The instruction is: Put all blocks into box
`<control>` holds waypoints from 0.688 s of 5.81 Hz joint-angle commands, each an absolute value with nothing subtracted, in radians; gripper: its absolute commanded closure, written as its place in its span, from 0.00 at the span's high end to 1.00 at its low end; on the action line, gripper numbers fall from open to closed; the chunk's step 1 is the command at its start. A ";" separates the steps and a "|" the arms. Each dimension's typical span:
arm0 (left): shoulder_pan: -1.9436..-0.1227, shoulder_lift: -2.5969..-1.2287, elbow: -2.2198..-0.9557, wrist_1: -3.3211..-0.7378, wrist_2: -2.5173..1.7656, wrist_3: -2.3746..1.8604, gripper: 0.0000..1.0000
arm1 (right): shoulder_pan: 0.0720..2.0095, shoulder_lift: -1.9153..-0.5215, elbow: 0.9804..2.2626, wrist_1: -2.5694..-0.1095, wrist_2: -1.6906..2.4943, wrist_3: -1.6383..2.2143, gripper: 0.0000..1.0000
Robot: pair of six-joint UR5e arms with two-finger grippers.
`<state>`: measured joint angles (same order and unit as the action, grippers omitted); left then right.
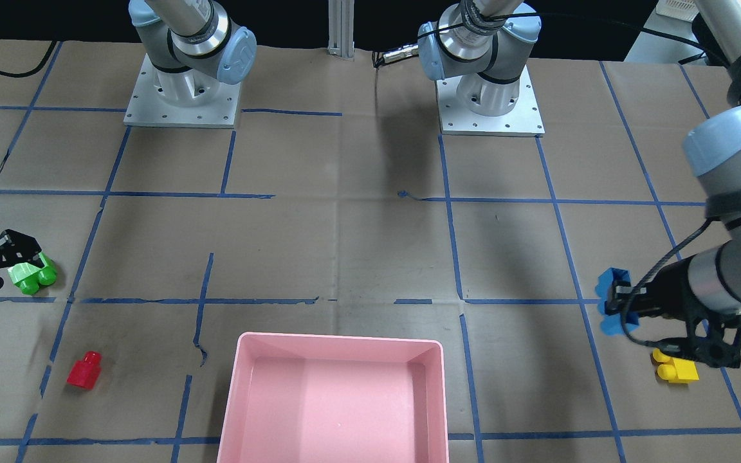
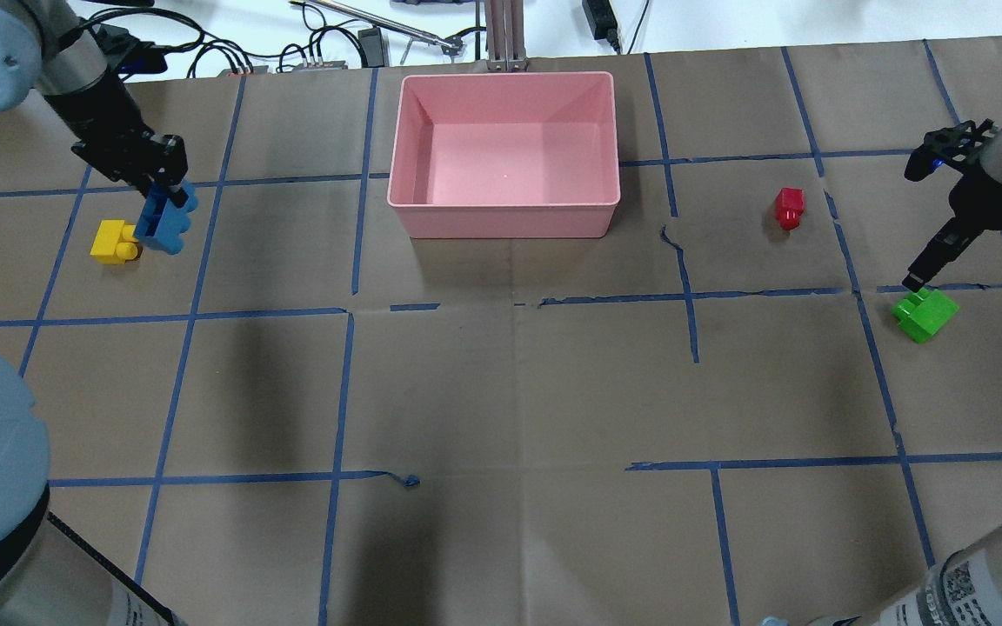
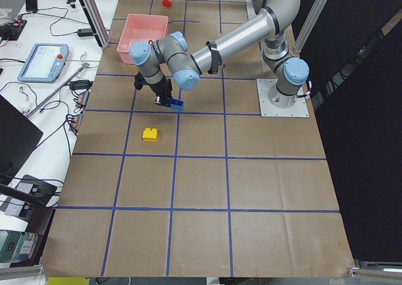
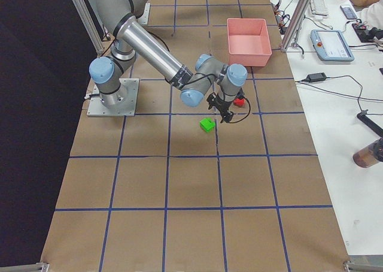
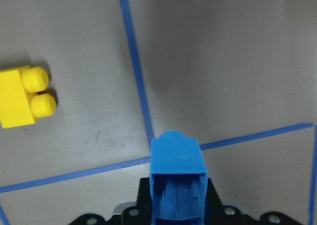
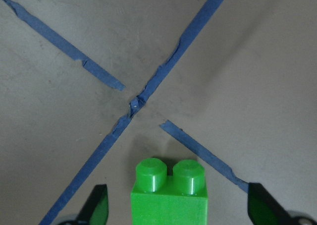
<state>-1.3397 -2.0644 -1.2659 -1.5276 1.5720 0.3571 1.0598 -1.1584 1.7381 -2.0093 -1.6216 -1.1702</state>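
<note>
My left gripper [image 2: 162, 196] is shut on the long blue brick [image 2: 166, 222] and holds it well above the table, its hollow end showing in the left wrist view [image 5: 177, 175]. The yellow brick [image 2: 114, 242] lies on the table below, off to one side. My right gripper [image 2: 918, 283] is open over the green brick [image 2: 925, 313], which lies on the table. In the right wrist view its fingers [image 6: 96, 205] stand wide on either side of the green brick [image 6: 168, 195], apart from it. The red brick [image 2: 789, 207] lies alone. The pink box [image 2: 501, 217] holds nothing.
Brown paper with blue tape grid lines covers the table. The two arm bases [image 1: 181, 96] stand on the robot's side. Cables and a metal post [image 2: 501, 35] lie beyond the box's far side.
</note>
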 commanded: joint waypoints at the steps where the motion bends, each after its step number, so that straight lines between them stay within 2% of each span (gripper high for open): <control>1: -1.551 -2.196 -1.047 -1.514 1.560 0.148 0.00 | 1.060 -1.132 1.785 -2.095 -1.624 -1.177 1.00; 3: -1.690 -2.343 -0.866 -1.500 1.562 0.059 0.00 | 1.058 -1.129 1.815 -2.098 -1.641 -1.178 1.00; 4: -1.739 -2.373 -0.861 -1.458 1.566 0.002 0.00 | 1.055 -1.129 1.819 -2.100 -1.644 -1.175 1.00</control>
<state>-1.6858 -2.3302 -0.8895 -1.4885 1.5631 0.0563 1.0577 -1.1297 1.8109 -2.0972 -1.6393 -1.1770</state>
